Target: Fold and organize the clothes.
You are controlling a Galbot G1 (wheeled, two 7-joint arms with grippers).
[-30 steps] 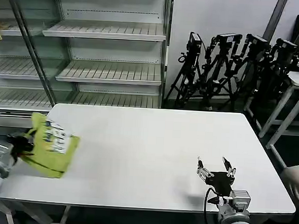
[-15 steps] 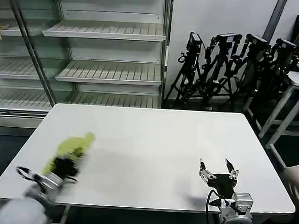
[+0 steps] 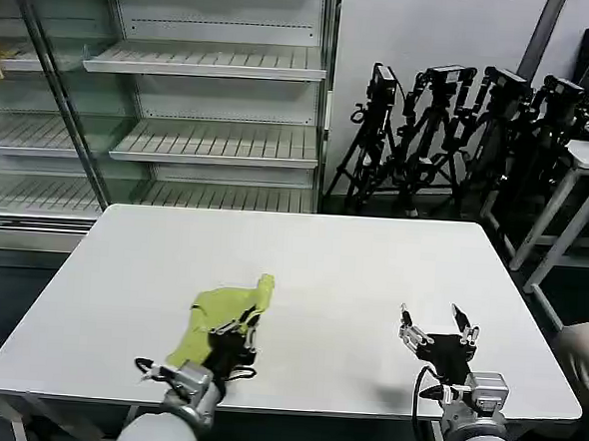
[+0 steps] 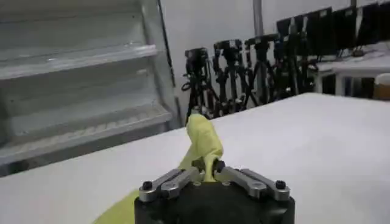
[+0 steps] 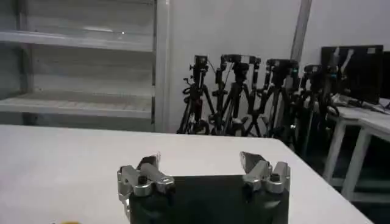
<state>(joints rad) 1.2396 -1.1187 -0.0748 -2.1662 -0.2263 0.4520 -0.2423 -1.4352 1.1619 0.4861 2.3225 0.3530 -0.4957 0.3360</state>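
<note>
The clothes, one lime yellow-green garment (image 3: 216, 316), lie bunched on the white table (image 3: 311, 272) near its front edge, left of centre. My left gripper (image 3: 240, 329) is shut on a fold of the fabric (image 4: 204, 143), which rises in a peak between its tips (image 4: 208, 167). My right gripper (image 3: 438, 324) hovers open over the front right of the table, its fingers (image 5: 148, 165) spread wide with nothing between them.
Metal shelving (image 3: 182, 104) stands behind the table at the back left. Black tripods (image 3: 460, 131) lean against the wall at the back right. Another white table (image 3: 588, 168) stands at the far right.
My left gripper has carried the garment from the table's left edge rightward toward the front middle. The right gripper has shifted slightly right and stays open.
</note>
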